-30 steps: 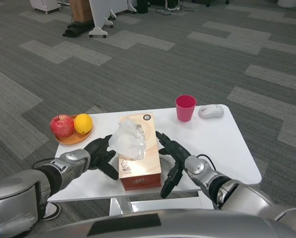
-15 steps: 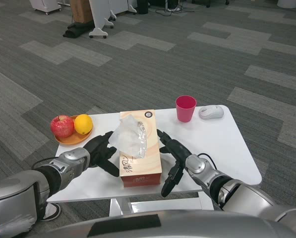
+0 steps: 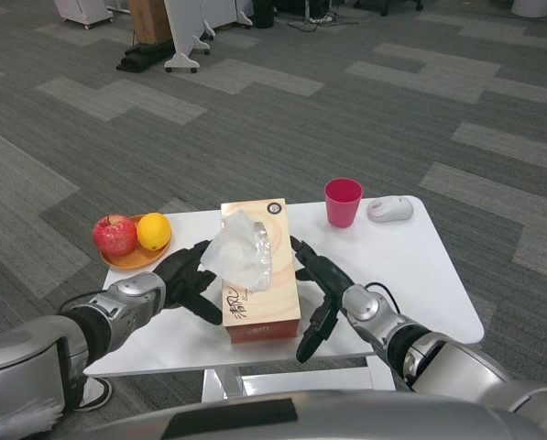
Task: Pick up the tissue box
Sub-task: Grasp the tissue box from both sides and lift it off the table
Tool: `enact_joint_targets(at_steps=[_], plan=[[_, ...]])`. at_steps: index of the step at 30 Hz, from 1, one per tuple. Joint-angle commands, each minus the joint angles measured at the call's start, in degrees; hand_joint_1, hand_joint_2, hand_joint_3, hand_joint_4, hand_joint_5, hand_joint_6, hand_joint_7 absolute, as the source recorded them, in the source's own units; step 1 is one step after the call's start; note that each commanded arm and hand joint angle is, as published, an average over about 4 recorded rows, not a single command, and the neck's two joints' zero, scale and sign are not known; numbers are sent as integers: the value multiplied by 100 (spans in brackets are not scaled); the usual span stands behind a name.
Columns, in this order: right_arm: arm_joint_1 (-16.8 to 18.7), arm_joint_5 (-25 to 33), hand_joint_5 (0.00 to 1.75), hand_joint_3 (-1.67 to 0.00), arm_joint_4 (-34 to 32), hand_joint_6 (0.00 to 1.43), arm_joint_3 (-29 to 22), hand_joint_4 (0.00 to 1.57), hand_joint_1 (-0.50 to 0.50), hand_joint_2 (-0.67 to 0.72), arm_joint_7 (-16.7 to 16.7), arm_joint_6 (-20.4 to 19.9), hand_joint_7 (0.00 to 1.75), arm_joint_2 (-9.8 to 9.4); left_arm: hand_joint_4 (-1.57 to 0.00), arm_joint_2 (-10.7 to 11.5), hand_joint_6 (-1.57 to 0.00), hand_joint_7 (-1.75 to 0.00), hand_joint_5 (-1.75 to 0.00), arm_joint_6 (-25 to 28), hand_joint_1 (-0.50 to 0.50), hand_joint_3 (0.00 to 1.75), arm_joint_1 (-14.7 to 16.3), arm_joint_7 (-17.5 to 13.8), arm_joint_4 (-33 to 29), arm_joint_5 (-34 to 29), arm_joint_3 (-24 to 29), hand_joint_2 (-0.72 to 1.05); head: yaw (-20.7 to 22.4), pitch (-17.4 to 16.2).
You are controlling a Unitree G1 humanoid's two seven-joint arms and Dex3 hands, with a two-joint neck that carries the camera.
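Here, one tissue box — left hand, right hand pressing its sides, gripped between both.

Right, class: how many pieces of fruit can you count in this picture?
2, both on the small plate at the table's far left: a red apple and, touching its right side, a yellow lemon. None appears hidden.

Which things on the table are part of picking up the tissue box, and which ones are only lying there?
Part of the job:
tissue box, with a tissue sticking out of the top
left hand, against the box's left side
right hand, against its right side

Only lying there:
apple and lemon on a small plate
pink cup
white mouse
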Motion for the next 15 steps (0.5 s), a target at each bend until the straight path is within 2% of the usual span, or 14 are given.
enact_joint_targets(at_steps=[1,8,15], plan=[[-194,-26,87,-8,-213,0,56,0,0,41,85,-34,0,112,-4,-58,0,0,0,-180,50,9,-49,-111,-186,-9,144,96,0,6],[-194,-24,87,-8,-362,0,63,0,4,41,83,-34,0,105,-4,-14,0,0,0,-180,50,9,-7,-170,-384,-9,320,96,7,17],[-194,-22,87,-8,-500,0,63,0,4,41,83,-34,0,85,-2,12,0,0,0,-180,50,9,11,-227,-553,-9,421,96,1,19]])
